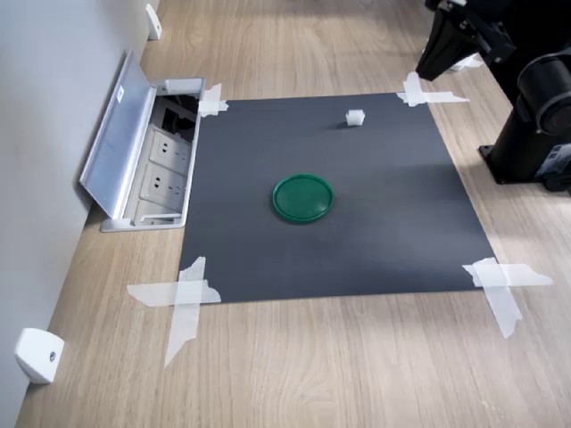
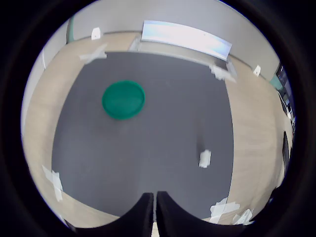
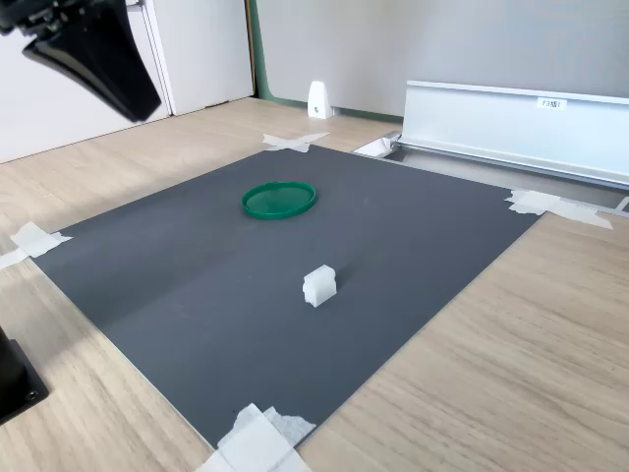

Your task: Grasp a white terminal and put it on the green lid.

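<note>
First exterior view: white terminal (image 1: 355,117) on mat's (image 1: 401,223) far edge, well apart from green lid (image 1: 302,197). Wrist view: gripper (image 2: 153,210) together, empty, terminal just beyond. Second exterior view: terminal nearer than lid, gripper raised at upper left.

White terminal (image 3: 319,285), green lid (image 3: 279,200)

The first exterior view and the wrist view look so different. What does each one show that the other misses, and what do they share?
Only the first exterior view shows the open floor box with its power sockets and the arm's black base.

Only the wrist view shows the gripper from behind, its jaws close together with just a thin slit between them.

Both show the dark mat taped at its corners, the green lid lying on it, and the white terminal sitting apart from the lid.
</note>
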`<state>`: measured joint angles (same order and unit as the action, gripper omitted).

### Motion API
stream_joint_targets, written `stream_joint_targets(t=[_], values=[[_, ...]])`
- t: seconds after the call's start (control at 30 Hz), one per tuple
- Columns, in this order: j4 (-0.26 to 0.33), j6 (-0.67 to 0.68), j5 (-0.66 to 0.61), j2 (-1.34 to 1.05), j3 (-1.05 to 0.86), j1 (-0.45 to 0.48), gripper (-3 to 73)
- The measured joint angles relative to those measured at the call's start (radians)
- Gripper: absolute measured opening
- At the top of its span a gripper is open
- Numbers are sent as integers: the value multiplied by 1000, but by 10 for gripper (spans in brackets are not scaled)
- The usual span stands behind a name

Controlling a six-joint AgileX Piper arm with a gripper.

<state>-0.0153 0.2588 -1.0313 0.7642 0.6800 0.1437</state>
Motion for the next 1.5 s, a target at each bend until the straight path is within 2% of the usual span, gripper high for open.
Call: stream_joint_targets(t=[0.27,0.43,0.63,1.0,1.23,1.5], values=[[-2,108,1,157,0,107,256],[-14,165,77,237,0,188,405],[-20,231,112,337,16,231,527],[-41,242,121,505,149,239,553],[-35,289,151,596,154,334,553],[23,396,202,691,156,368,553]])
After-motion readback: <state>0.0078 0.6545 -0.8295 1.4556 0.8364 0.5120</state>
